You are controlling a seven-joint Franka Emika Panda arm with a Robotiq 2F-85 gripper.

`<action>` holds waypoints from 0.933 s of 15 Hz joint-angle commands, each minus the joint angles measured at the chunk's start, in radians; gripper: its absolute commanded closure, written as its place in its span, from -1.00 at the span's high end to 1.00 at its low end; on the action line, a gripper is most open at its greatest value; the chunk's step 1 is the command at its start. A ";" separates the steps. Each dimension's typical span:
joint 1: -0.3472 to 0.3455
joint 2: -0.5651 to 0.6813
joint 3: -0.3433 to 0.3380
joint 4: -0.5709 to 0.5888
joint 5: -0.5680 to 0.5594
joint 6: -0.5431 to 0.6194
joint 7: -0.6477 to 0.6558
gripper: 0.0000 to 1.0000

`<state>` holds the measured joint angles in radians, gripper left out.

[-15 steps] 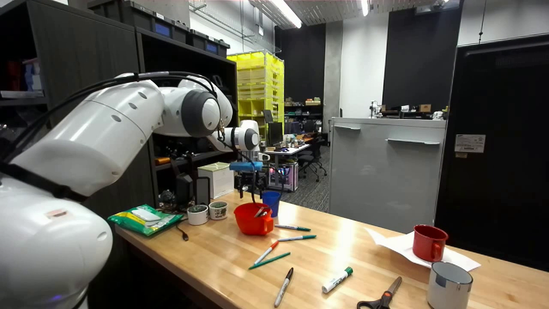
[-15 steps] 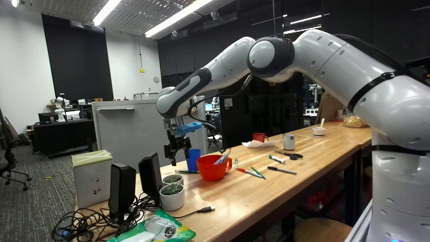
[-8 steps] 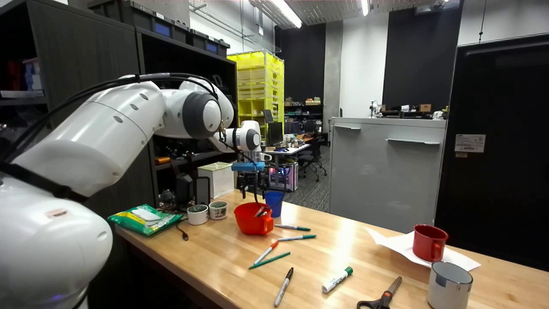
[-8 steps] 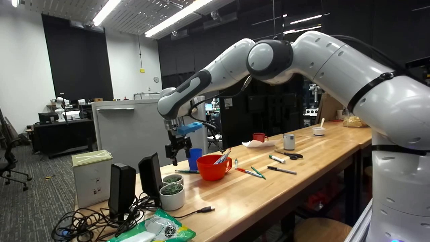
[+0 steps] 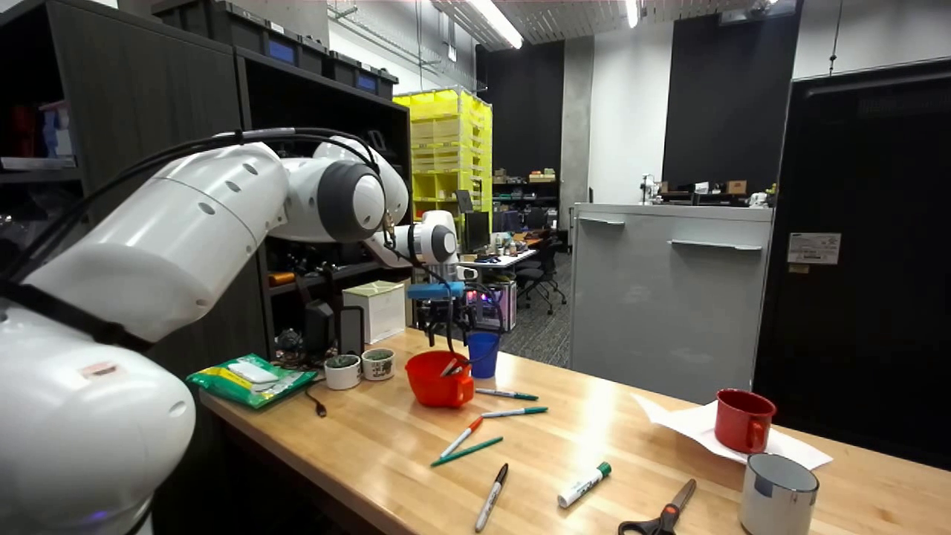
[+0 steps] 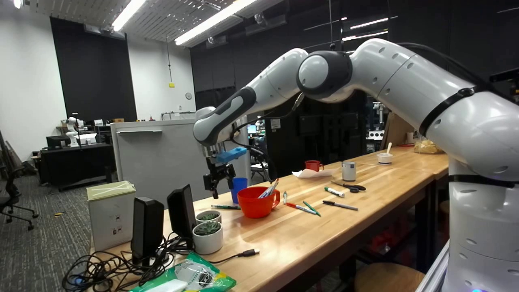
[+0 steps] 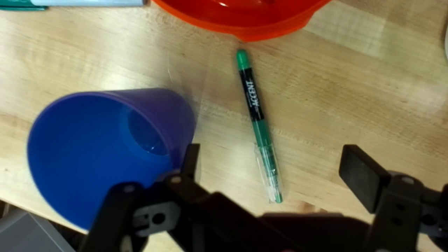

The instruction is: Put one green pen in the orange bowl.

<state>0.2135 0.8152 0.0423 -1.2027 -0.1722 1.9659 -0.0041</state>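
A green pen [image 7: 261, 129] with a clear cap lies on the table in the wrist view; it also shows in an exterior view [image 6: 225, 207]. My gripper [image 7: 271, 157] is open and empty above it, one finger on each side of its capped end. The left finger overlaps the blue cup's wall. In an exterior view the gripper [image 6: 224, 189] hangs above the table, beyond the pots. The orange bowl [image 6: 255, 205] stands close to the pen's other end, with several pens inside. Other green pens lie nearby: a slim one [image 5: 466, 451] and green-capped markers [image 5: 514, 412].
A blue cup [image 7: 87, 140] stands tilted-looking beside the gripper. Potted plants [image 6: 208, 239] and black speakers [image 6: 181, 211] stand near the bowl. A red-capped marker [image 5: 461, 437], black marker [image 5: 492, 498], scissors [image 5: 665, 513], a dark red cup [image 5: 745, 421] and grey mug [image 5: 779, 494] lie farther along.
In both exterior views my gripper has moved a little to the right and the blue cup has shifted the same way with it. The bowl and the pens have not moved.
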 commanded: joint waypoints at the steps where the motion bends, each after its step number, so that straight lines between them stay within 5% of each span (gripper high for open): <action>1: 0.014 0.005 -0.021 0.012 -0.024 -0.001 0.036 1.00; 14: 0.037 0.029 -0.006 0.032 -0.028 -0.028 -0.027 1.00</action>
<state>0.2458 0.8291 0.0336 -1.1983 -0.1792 1.9615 -0.0163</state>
